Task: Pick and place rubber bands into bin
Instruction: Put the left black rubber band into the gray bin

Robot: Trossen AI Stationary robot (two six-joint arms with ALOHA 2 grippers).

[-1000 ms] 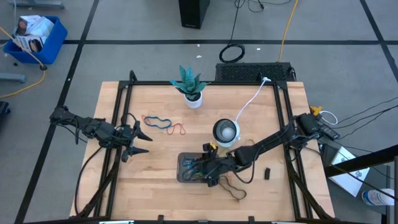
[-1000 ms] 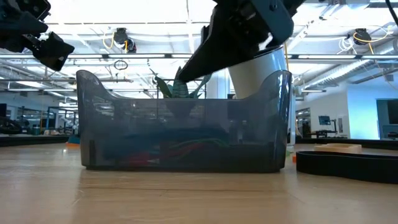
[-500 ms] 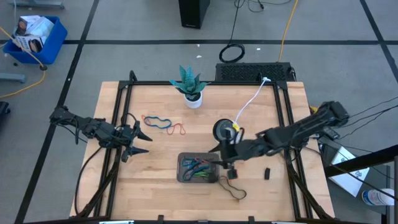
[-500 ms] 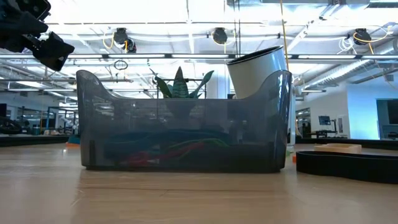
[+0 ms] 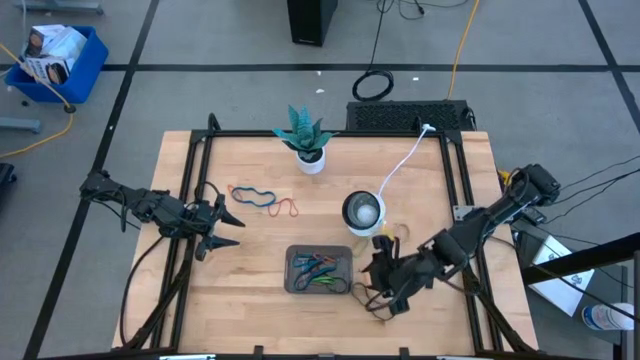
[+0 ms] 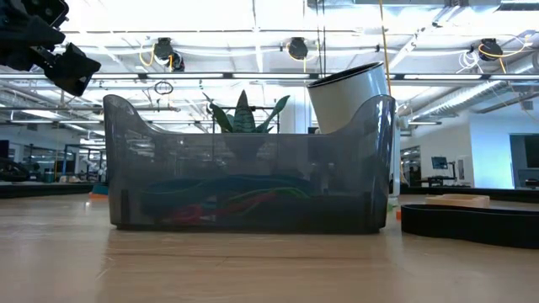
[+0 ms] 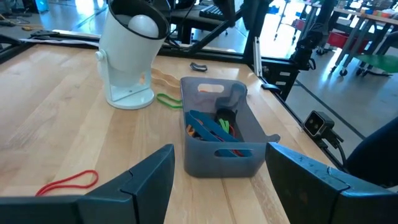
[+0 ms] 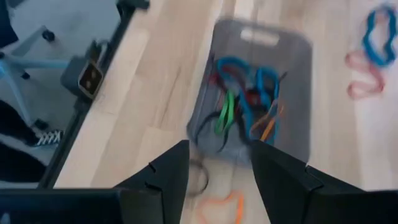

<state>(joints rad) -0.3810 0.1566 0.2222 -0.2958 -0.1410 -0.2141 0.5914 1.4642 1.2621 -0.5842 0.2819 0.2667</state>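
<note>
From above, your right end effector sits at four o'clock off the bin, fingers apart and empty over loose rubber bands. Your left end effector waits at nine o'clock on the desk, fingers spread, holding nothing. One blue band and one red band lie near it.

At desk level, one bin holds a coloured tangle.

The left wrist shows one white lamp.

The right wrist shows the bands in the bin.
</note>
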